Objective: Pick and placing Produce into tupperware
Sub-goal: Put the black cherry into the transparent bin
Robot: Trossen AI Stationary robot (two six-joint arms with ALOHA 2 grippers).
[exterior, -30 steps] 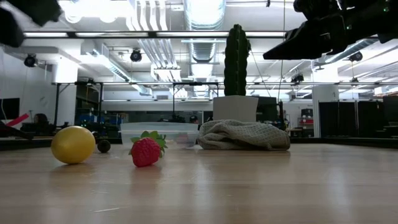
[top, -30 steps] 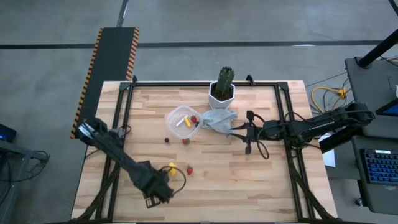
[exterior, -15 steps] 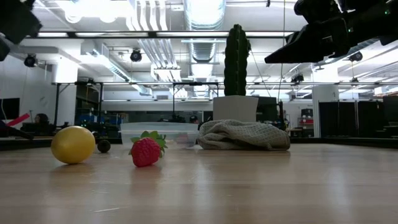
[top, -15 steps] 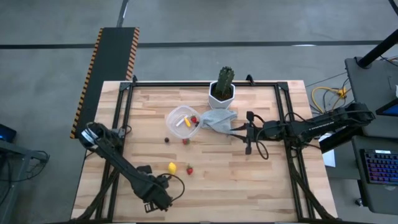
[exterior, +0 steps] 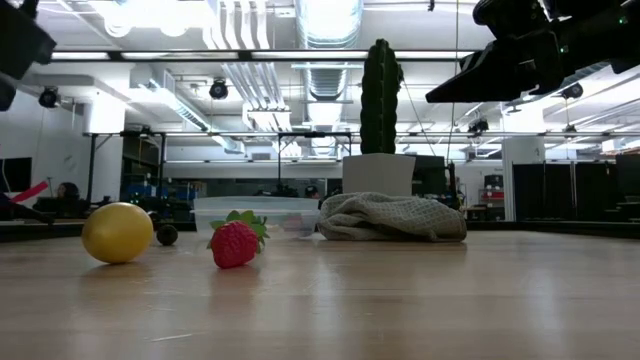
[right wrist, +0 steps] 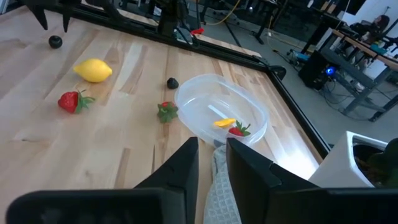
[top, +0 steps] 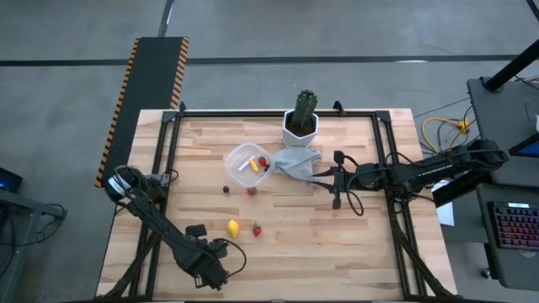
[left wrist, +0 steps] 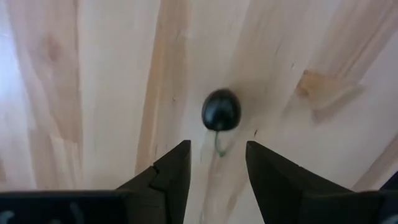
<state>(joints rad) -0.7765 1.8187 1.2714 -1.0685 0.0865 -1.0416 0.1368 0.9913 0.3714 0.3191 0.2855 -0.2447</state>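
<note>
The left gripper (left wrist: pixel 216 163) hangs with fingers (left wrist: pixel 169 174) parted and empty, just short of the dark round piece (left wrist: pixel 221 110), probably light, smooth and roll-prone, best pinched across its middle.

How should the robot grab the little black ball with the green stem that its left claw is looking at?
Probably straight from above: the left gripper hangs over the small dark round piece with its fingers open. The piece lies alone on the bare wooden table, so the fingers could close across its round middle. The thin stem looks too slight to pinch.
</note>
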